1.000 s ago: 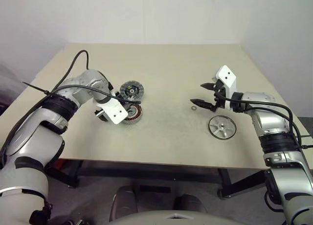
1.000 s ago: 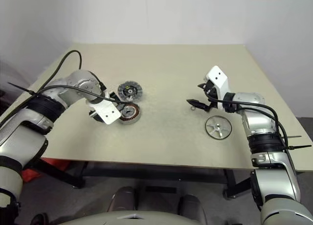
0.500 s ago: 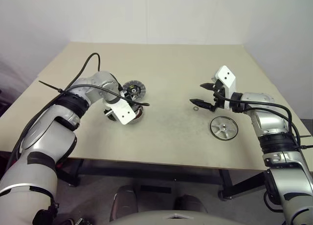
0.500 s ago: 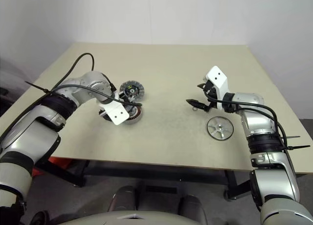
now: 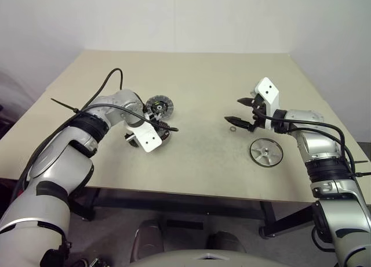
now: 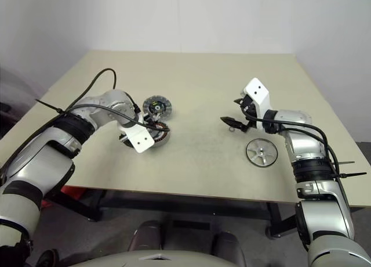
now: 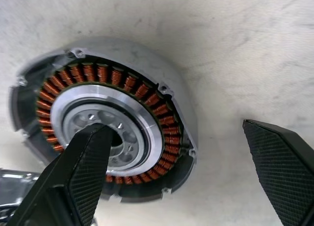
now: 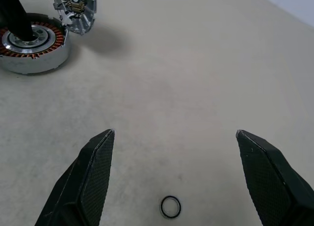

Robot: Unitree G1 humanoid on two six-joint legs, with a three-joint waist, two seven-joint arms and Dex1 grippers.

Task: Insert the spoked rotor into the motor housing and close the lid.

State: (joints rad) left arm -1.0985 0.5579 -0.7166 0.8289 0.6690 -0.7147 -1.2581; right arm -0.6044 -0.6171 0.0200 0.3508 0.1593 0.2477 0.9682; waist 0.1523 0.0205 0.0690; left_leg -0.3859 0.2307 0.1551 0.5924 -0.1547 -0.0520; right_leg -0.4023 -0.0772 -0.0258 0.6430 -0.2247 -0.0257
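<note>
Directly beneath the left gripper [image 7: 184, 179] lies the motor housing [image 7: 105, 120], jaws spread across its rim; the right gripper [image 5: 242, 112], also spread, hovers well apart.

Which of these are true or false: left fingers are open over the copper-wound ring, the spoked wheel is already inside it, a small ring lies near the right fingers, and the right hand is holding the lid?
1. The left gripper is open over the motor housing. True.
2. The spoked rotor sits inside the housing. False: it lies apart on the table.
3. A small black ring lies near the right gripper. True.
4. The right gripper holds the lid. False: it is open and empty.
</note>
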